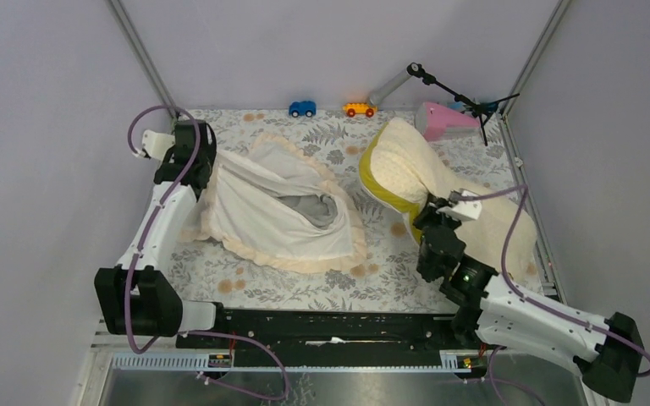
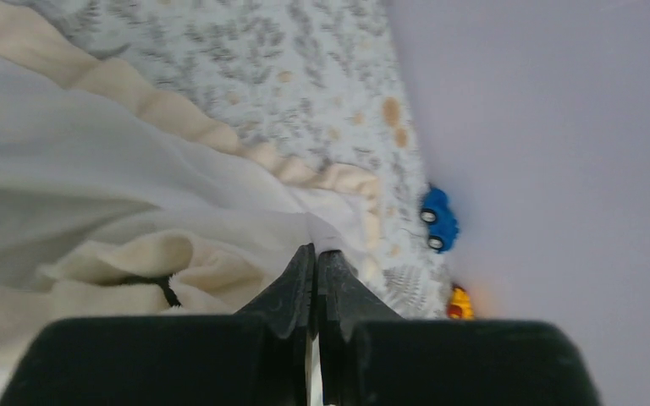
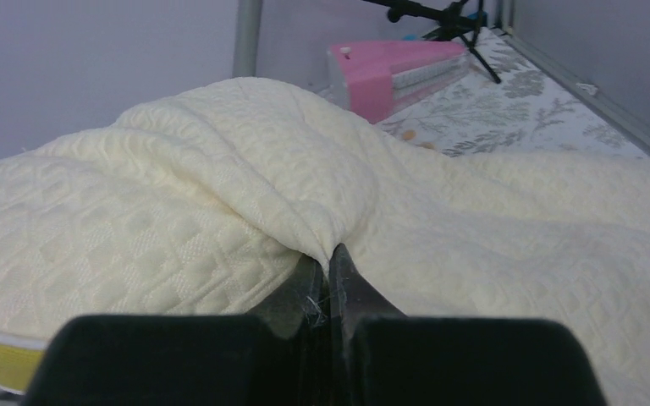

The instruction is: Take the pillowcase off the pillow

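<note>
Overhead: the pillowcase (image 1: 279, 211) lies slack on the bench's (image 1: 305, 288) left side, well apart from the pillow (image 1: 406, 165) on the right.
Left wrist: my left claw (image 2: 316, 254) is clenched on a pillowcase fold.
Right wrist: my right claw (image 3: 328, 258) pinches the pillow's quilted cover.

On table (image 1: 305, 288): pillowcase (image 1: 279, 211) left, pillow (image 1: 415, 169) right, apart; toy car (image 1: 302, 108) behind pillowcase, near back wall (image 1: 330, 42).

Your left arm (image 1: 156, 228) and right arm (image 1: 542, 326): white link shells, black joint housings, black base blocks (image 1: 135, 300) at 7 and 5 o'clock of the top view. You have one purple cable (image 1: 141, 116) looping along each; fingers (image 2: 292, 292) matte black, wedge-shaped.
</note>
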Action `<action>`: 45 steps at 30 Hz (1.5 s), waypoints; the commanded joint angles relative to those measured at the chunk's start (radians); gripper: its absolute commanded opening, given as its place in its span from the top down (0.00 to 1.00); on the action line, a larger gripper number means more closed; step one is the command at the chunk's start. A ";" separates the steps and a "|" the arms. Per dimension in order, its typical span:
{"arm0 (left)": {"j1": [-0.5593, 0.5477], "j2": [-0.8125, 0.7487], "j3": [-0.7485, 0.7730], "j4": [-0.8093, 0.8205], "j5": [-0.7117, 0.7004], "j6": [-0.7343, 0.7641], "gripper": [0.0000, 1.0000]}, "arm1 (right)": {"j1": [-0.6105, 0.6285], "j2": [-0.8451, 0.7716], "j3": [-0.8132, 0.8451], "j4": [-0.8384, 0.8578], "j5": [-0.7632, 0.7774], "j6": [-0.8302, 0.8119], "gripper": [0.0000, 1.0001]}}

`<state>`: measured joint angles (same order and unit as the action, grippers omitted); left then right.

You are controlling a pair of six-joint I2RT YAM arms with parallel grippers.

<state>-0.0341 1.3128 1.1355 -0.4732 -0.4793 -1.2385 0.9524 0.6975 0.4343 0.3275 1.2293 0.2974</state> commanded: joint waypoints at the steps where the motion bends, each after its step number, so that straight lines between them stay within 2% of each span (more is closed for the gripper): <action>1: 0.006 0.036 0.160 0.164 0.044 0.071 1.00 | -0.029 0.148 0.227 0.204 -0.188 -0.024 1.00; 4: 0.012 0.098 0.265 0.260 0.101 0.143 1.00 | -0.067 0.253 0.362 0.143 -0.382 -0.013 1.00; 7: 0.014 0.196 0.411 0.236 0.190 0.186 1.00 | -0.162 0.376 0.497 0.070 -0.621 0.047 1.00; 8: 0.014 0.226 0.445 0.266 0.242 0.216 0.93 | -0.220 0.428 0.545 0.043 -0.768 0.070 1.00; 9: 0.014 0.254 0.462 0.297 0.305 0.259 0.81 | -0.259 0.481 0.597 0.010 -0.892 0.091 0.98; 10: 0.014 0.278 0.480 0.299 0.342 0.274 0.60 | -0.294 0.545 0.661 -0.036 -1.017 0.099 0.89; 11: 0.014 0.294 0.494 0.288 0.371 0.281 0.30 | -0.312 0.607 0.721 -0.085 -1.127 0.082 0.74; 12: 0.013 0.301 0.489 0.284 0.388 0.308 0.09 | -0.316 0.660 0.792 -0.154 -1.203 0.046 0.45; 13: 0.008 0.290 0.472 0.282 0.393 0.330 0.02 | -0.316 0.701 0.848 -0.225 -1.224 0.028 0.20; 14: -0.001 0.272 0.441 0.285 0.373 0.352 0.01 | -0.316 0.725 0.883 -0.278 -1.226 0.028 0.09; 16: -0.020 0.199 0.336 0.334 0.332 0.410 0.01 | -0.317 0.714 0.860 -0.277 -1.197 0.033 0.01; 21: -0.076 0.008 0.055 0.503 0.218 0.494 0.01 | -0.317 0.526 0.601 -0.053 -1.013 0.024 0.00; 30: -0.136 -0.199 -0.331 0.716 0.120 0.568 0.01 | -0.332 0.423 0.393 -0.014 -0.639 -0.140 0.00; 32: -0.147 -0.229 -0.414 0.787 0.119 0.610 0.01 | -0.412 0.409 0.346 -0.040 -0.678 -0.065 0.00; 34: -0.160 -0.250 -0.489 0.856 0.107 0.644 0.01 | -0.560 0.391 0.295 -0.066 -0.829 0.060 0.00; 36: -0.166 -0.258 -0.541 0.894 0.088 0.673 0.01 | -0.664 0.375 0.241 -0.025 -0.913 0.130 0.01; 42: -0.174 -0.274 -0.655 0.944 0.014 0.780 0.01 | -0.703 0.414 0.225 -0.023 -0.794 0.040 0.01; 45: -0.176 -0.284 -0.711 0.999 -0.014 0.850 0.01 | -0.704 0.429 0.132 0.138 -0.771 -0.046 0.01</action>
<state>-0.2043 1.0664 0.4713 0.3706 -0.4236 -0.5064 0.2523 1.1141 0.6388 0.2802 0.4057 0.3351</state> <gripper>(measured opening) 0.989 0.990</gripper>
